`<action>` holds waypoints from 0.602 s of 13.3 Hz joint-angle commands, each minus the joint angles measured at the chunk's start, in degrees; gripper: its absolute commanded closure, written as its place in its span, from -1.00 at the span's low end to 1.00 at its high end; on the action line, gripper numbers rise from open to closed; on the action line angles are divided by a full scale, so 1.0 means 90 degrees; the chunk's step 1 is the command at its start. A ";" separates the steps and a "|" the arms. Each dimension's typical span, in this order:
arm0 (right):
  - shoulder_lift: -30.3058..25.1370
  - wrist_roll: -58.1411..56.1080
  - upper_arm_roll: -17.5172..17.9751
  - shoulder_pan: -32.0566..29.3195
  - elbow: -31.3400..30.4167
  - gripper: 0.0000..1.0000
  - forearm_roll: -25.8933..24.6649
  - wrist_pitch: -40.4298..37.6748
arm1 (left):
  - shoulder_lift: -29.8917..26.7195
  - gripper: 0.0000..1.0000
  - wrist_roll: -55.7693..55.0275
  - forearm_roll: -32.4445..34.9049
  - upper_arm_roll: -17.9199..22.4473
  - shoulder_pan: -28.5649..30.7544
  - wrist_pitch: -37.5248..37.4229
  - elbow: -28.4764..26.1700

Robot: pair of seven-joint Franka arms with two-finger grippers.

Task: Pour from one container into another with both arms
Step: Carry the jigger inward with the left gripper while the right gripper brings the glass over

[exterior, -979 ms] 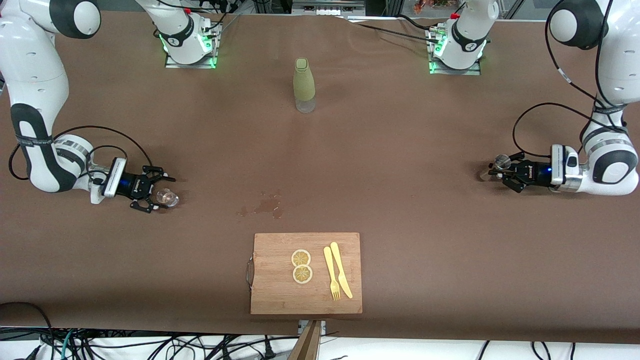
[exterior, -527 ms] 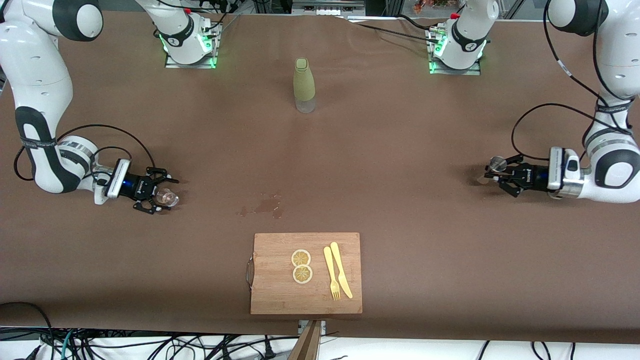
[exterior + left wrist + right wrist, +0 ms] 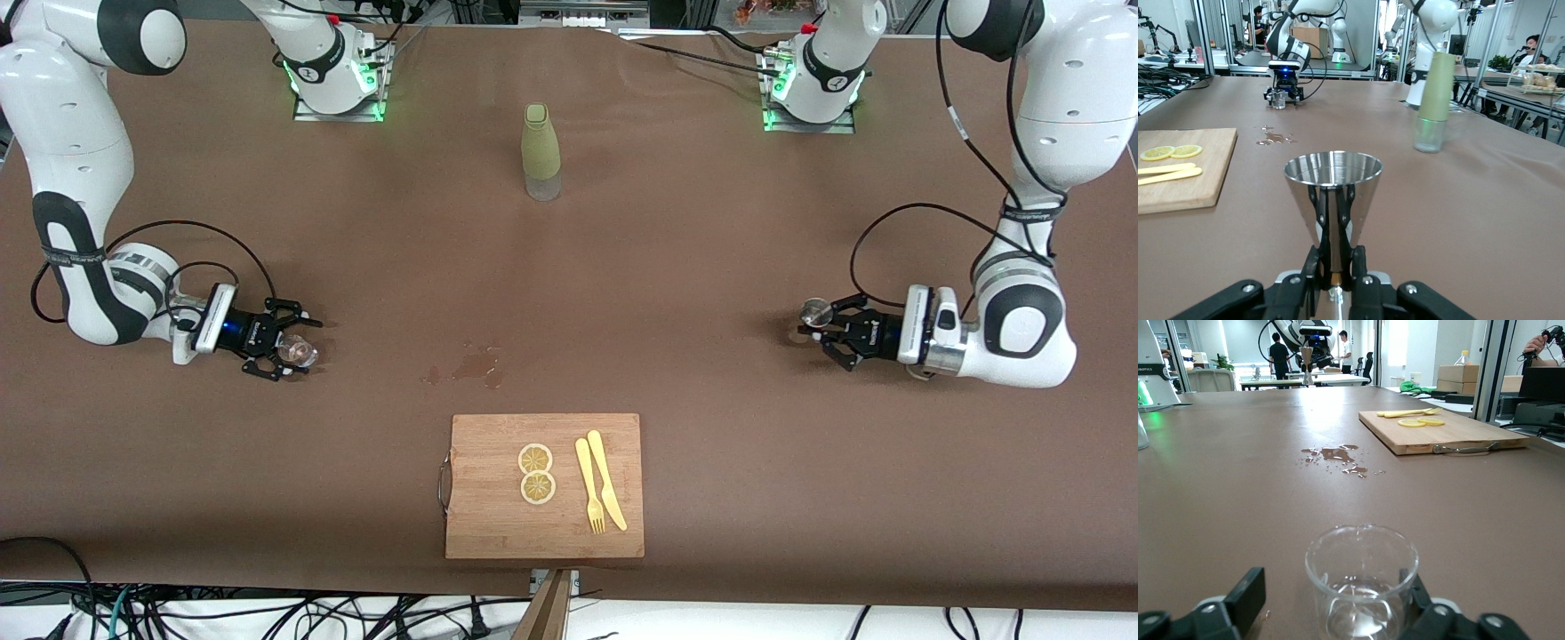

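Observation:
My left gripper is shut on the waist of the steel jigger, holding it upright well above the table toward the left arm's end. In the left wrist view the jigger stands rim up and my left gripper clamps it from both sides. The clear glass cup stands on the table toward the right arm's end. My right gripper is open around it. In the right wrist view the cup sits inside the right gripper, with a gap at one finger.
An olive-green bottle stands at mid-table near the bases. A wet patch lies in the middle. Nearer the camera lies a wooden cutting board carrying two lemon slices, a fork and a knife.
The left arm has carried the jigger toward the middle of the table. The right gripper has crept slightly forward around the cup, which has not moved.

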 commanded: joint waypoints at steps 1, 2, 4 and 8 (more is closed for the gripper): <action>0.0163 -0.0124 -0.0016 0.0087 0.0079 -0.22 0.0132 -0.0094 | -0.0140 1.00 -0.0380 -0.0306 -0.0229 -0.0215 0.0484 -0.0077; 0.0163 -0.0124 -0.0016 0.0126 0.0079 -0.16 0.0132 -0.0075 | -0.0140 1.00 -0.0507 -0.0306 -0.0355 -0.0322 0.0698 -0.0077; 0.0163 -0.0104 -0.0016 0.0155 0.0089 -0.11 0.0132 -0.0026 | -0.0149 1.00 -0.0926 -0.0345 -0.0590 -0.0479 0.1041 -0.0067; 0.0183 -0.0065 -0.0016 0.0224 0.0108 0.15 0.0132 -0.0016 | -0.0062 1.00 -0.1338 -0.1094 -0.0825 -0.1103 0.1734 -0.0067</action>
